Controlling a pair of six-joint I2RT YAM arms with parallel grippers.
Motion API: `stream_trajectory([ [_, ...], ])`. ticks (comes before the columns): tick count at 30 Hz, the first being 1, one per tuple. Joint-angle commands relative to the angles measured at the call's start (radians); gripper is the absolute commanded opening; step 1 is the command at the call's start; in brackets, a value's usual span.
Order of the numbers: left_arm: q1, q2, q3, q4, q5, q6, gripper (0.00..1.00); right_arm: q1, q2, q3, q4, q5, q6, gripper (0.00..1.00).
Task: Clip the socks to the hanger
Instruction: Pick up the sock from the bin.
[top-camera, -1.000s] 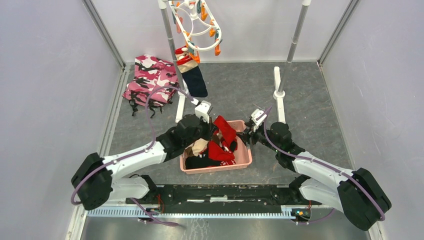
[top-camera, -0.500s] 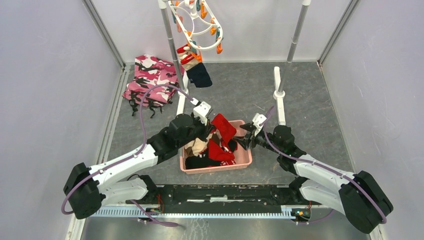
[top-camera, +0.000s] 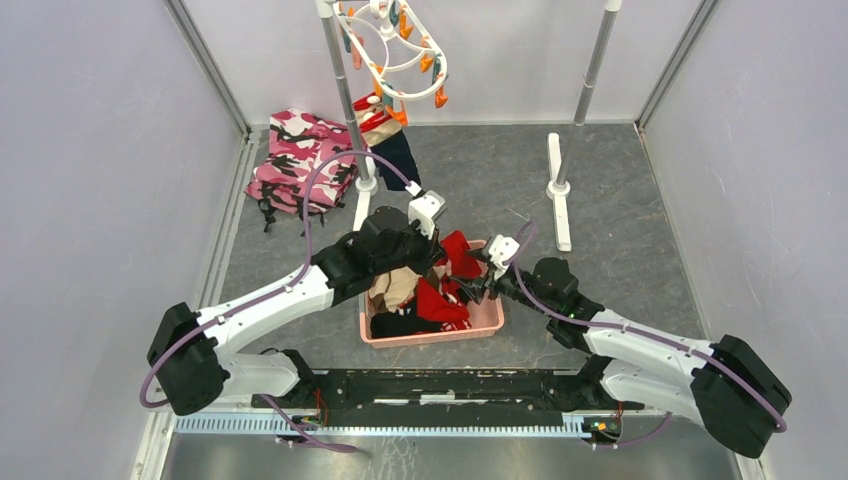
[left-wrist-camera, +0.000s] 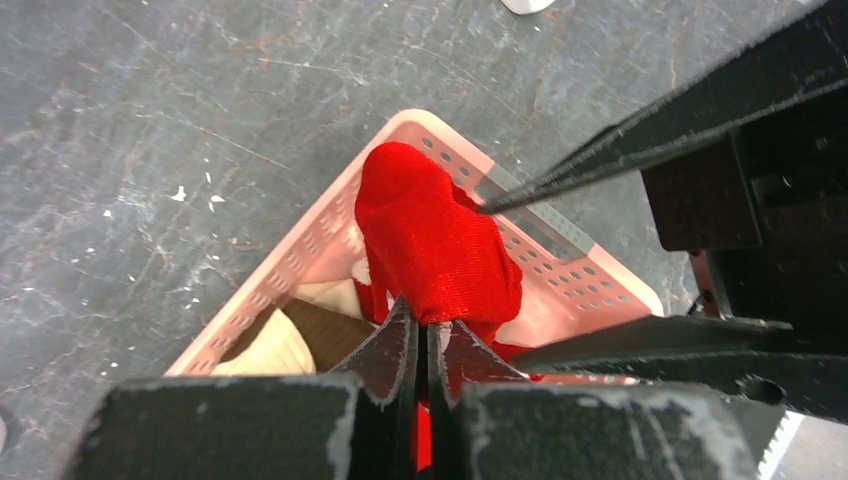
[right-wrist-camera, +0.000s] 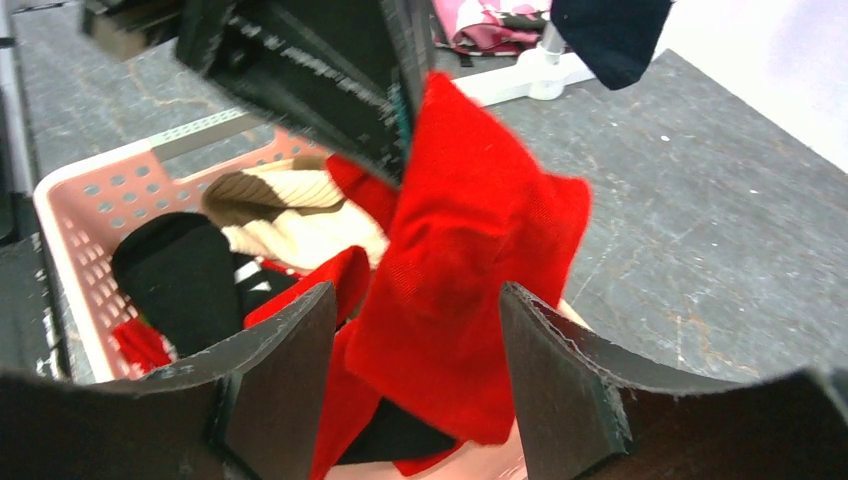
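Note:
My left gripper (top-camera: 432, 246) (left-wrist-camera: 431, 322) is shut on a red sock (top-camera: 457, 250) (left-wrist-camera: 432, 240) (right-wrist-camera: 470, 250) and holds it above the pink basket (top-camera: 490, 318) (left-wrist-camera: 330, 225) (right-wrist-camera: 70, 190). My right gripper (top-camera: 482, 275) (right-wrist-camera: 418, 335) is open, its jaws on either side of the hanging red sock, not closed on it. The basket holds more socks: red (top-camera: 436, 300), beige (top-camera: 396, 288) (right-wrist-camera: 290, 215) and black (top-camera: 398, 324) (right-wrist-camera: 185, 270). The white hanger (top-camera: 395, 45) with orange and teal clips hangs at the back, a red, beige and navy sock (top-camera: 395, 150) clipped below it.
A pink camouflage cloth (top-camera: 298, 158) lies at the back left. Two grey rack poles (top-camera: 345, 95) (top-camera: 592, 60) stand on white feet (top-camera: 558, 195). Grey walls close in both sides.
My left gripper has moved up a little with the red sock. My right gripper has moved left until its open jaws flank the sock. The hanger and its sock swing.

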Motion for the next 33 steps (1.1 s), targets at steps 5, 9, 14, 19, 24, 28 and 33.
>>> stream_trajectory([
  [5,-0.004,-0.005,0.034,-0.009,0.113,-0.074,0.02,0.056,0.082,0.066,0.057,0.184,0.022,0.64],
  [9,-0.004,-0.007,0.030,-0.015,0.130,-0.074,0.02,0.074,0.116,0.081,0.048,0.189,0.018,0.58],
  [14,-0.004,-0.019,0.006,-0.010,0.119,-0.065,0.02,0.074,0.121,0.081,0.043,0.179,0.018,0.38],
  [19,-0.004,-0.028,-0.002,-0.030,0.082,-0.042,0.11,0.073,0.107,0.086,0.011,0.168,-0.001,0.15],
  [24,-0.003,-0.065,-0.026,-0.047,0.004,-0.009,0.23,0.073,0.079,0.091,-0.020,0.156,-0.025,0.01],
  [28,-0.004,-0.118,-0.076,-0.026,-0.039,0.038,0.38,0.074,0.048,0.096,-0.041,0.133,-0.019,0.00],
  [33,-0.004,-0.200,-0.198,0.089,-0.113,0.067,0.63,0.073,-0.020,0.121,-0.105,0.117,-0.019,0.00],
])
